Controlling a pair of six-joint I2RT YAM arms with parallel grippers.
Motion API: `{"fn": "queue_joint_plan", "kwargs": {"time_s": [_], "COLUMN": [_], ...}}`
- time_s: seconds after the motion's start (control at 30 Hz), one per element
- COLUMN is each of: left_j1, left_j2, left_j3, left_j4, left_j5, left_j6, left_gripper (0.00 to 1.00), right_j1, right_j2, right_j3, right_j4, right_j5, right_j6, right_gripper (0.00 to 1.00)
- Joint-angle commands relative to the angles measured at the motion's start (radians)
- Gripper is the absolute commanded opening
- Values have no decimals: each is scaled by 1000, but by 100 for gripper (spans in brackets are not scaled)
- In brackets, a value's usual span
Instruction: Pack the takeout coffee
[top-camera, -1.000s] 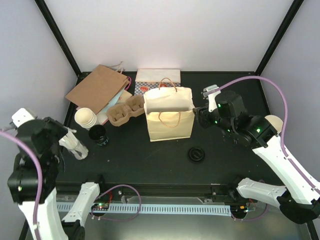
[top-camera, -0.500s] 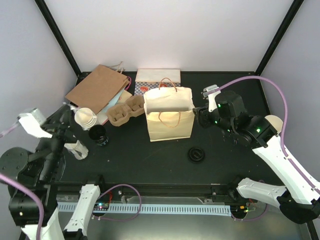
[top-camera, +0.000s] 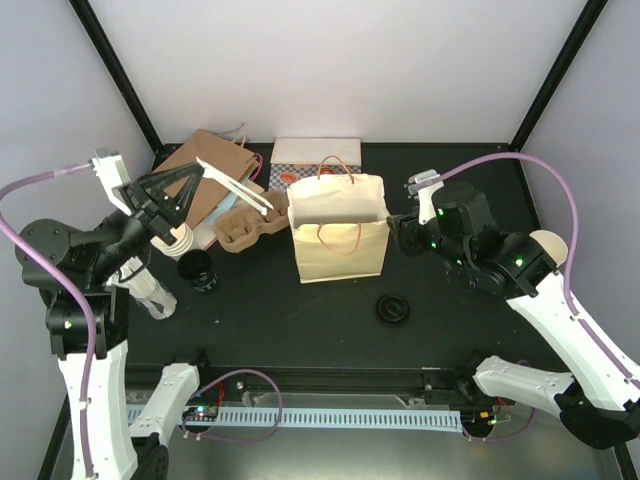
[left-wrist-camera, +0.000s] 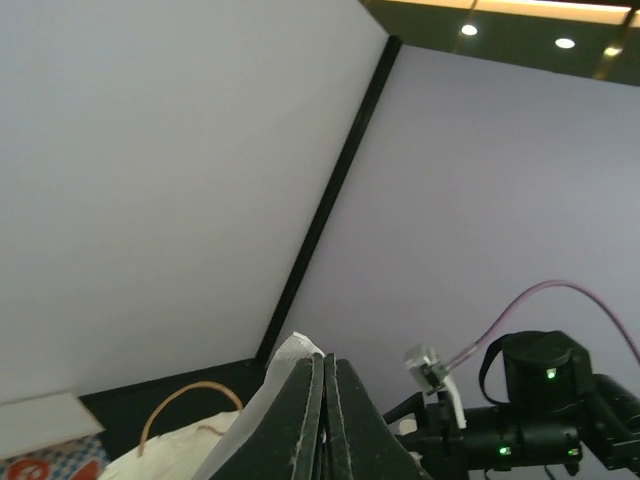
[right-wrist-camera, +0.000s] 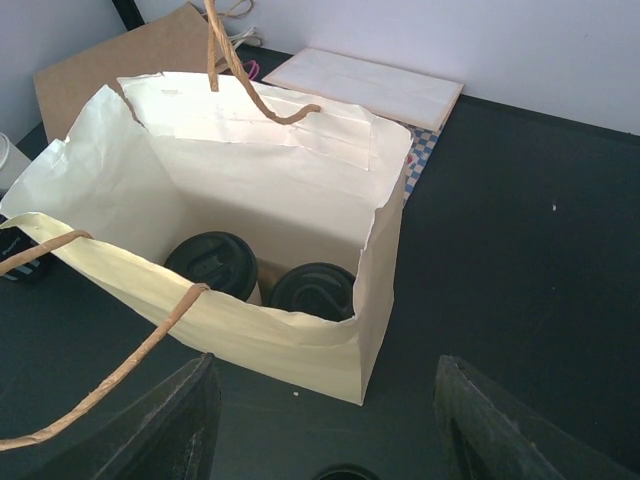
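The right pincer (right-wrist-camera: 322, 380) was partly open and held nothing. Right in front of it stood the cream paper bag (right-wrist-camera: 250, 340), with its top open. Down inside, a little farther on, sat a takeout coffee (right-wrist-camera: 212, 262) and a second coffee (right-wrist-camera: 312, 290) side by side, black lids up. Past the bag lay a white-topped checkered box (right-wrist-camera: 370, 85).

The left pincer (left-wrist-camera: 324, 375) was squeezed tight on thin white utensils, high in the air. Under its tip was the cardboard cup carrier (top-camera: 250, 222). Back toward its arm stood a dark cup (top-camera: 200, 270). I could not tell if it was a coffee too.

I think the job was nearly done. If that cup went in, the left pincer would need to open first, hold the cup straight up, and lower it slowly beside the other two. The right pincer should sit close by the bag's side so the bag would not tip.
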Motion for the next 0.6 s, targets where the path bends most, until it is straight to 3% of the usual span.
{"fn": "queue_joint_plan", "kwargs": {"time_s": [0.0, 0.17, 0.57], "left_j1": [0, -52, -368], "left_j2": [40, 83, 255], "left_j3": [19, 16, 41], "left_j4": [207, 248, 279], "left_j5": [101, 54, -148], "left_j6": [-100, -95, 65], "left_gripper": [1, 2, 2], "right_j1": [-5, -5, -4], "right_j2": [-23, -42, -114], "right_j3": [10, 15, -3], "right_j4": [-6, -2, 22], "right_j5": [9, 23, 85], "right_j6": [16, 26, 34], "right_gripper": [60, 60, 60]}}
